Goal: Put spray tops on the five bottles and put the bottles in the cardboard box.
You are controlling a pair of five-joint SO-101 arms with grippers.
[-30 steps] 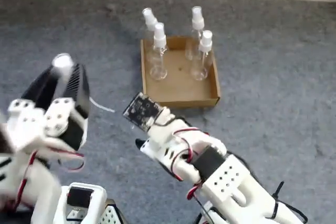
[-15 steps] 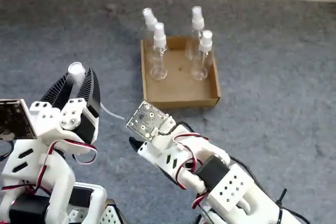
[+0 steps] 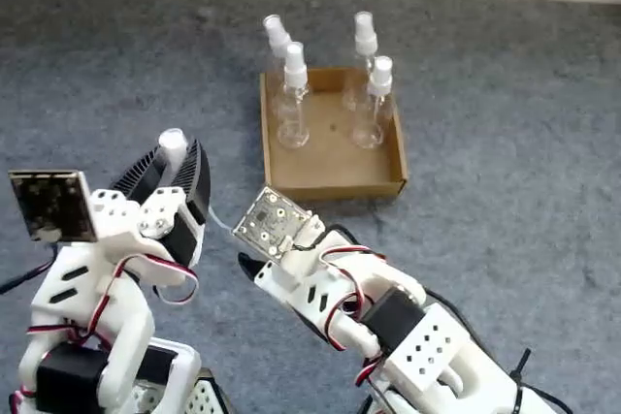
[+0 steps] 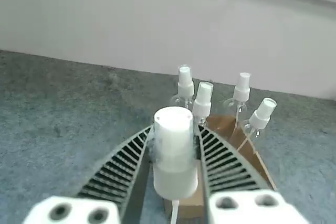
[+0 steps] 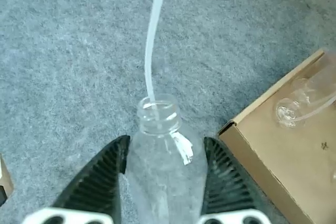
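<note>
My left gripper [image 3: 173,167] is shut on a white spray top [image 4: 173,150], whose thin tube [image 5: 153,40] hangs down into the open neck of a clear bottle [image 5: 160,156]. My right gripper [image 5: 163,174] is shut on that bottle, holding it tilted low in front of the cardboard box [image 3: 335,174]. In the high view the right arm's wrist [image 3: 281,225] hides the bottle. Several capped clear bottles [image 3: 293,94] stand upright in the box's far half, two on each side [image 3: 374,99]. They also show beyond the spray top [image 4: 205,103] in the left wrist view.
Grey carpet [image 3: 505,172] covers the table, with open floor right of the box and at the far left. The box's near half is bare cardboard. A pale wall [image 4: 131,19] runs along the far edge.
My left gripper has lowered the spray top toward the right arm's bottle. The right arm drew back slightly, then kept still.
</note>
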